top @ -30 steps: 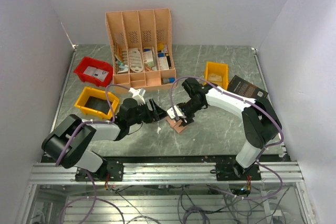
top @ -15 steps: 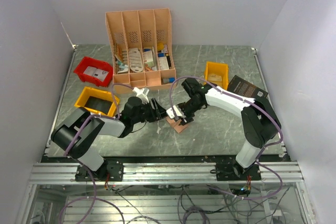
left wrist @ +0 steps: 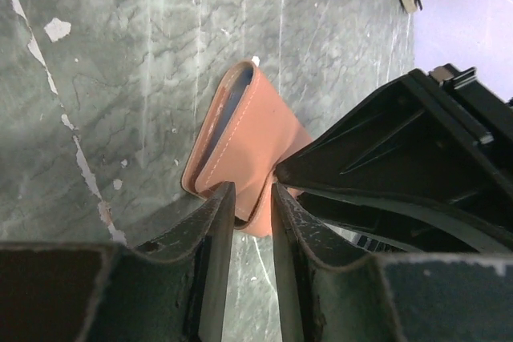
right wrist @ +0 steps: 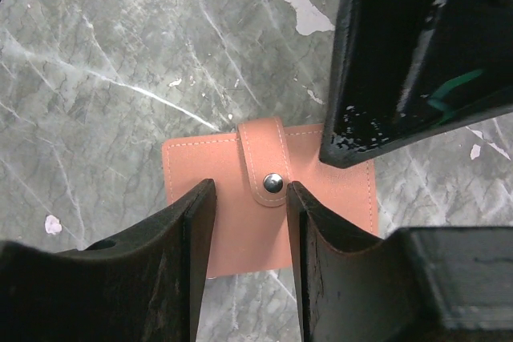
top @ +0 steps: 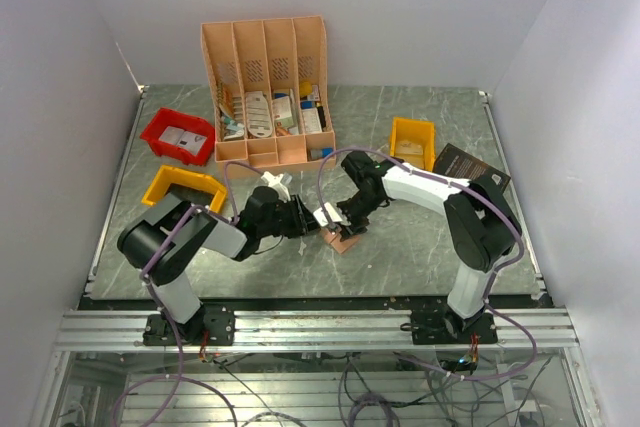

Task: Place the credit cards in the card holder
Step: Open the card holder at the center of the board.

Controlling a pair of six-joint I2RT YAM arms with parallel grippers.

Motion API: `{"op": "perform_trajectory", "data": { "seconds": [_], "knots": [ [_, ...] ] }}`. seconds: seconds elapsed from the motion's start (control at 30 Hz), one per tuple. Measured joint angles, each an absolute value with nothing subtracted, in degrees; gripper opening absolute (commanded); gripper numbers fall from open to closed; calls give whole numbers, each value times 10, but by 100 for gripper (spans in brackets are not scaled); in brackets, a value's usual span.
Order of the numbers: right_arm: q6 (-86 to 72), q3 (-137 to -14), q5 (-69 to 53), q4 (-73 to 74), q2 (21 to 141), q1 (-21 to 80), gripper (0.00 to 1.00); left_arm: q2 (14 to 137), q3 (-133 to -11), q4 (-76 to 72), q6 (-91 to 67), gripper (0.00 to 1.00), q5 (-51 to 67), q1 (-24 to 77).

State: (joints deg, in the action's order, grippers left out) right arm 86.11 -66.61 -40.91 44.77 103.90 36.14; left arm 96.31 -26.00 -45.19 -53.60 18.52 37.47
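Two grippers meet at the closed card holder (top: 342,239), mid-table.
Seen from above, the tan holder lies at 5 o'clock from the peach organiser (top: 265,47). The left gripper (left wrist: 250,206) sits at the holder's 9 o'clock, jaws narrow around one edge; whether they pinch it I cannot tell. The right gripper (right wrist: 250,198), at its 12 o'clock, has jaws part-open astride the snap strap (right wrist: 273,183), gripping nothing.

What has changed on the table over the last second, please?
The left arm moved slightly rightward and down, narrowing the left claw's jaws at the card holder, whose edge now sits between its fingers. The right claw stayed over the holder, astride its snap strap. The holder itself and the peach organiser did not move.
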Motion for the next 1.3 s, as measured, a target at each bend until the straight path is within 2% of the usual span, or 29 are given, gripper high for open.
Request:
{"op": "perform_trajectory", "data": {
  "seconds": [0.43,1.3],
  "knots": [
    [839,-688,-420,457,1061,361,42,992,-269,-472,-538,30,197,384],
    [812,-696,-431,454,1075,361,41,997,-264,-473,-530,27,190,384]
  ]
}}
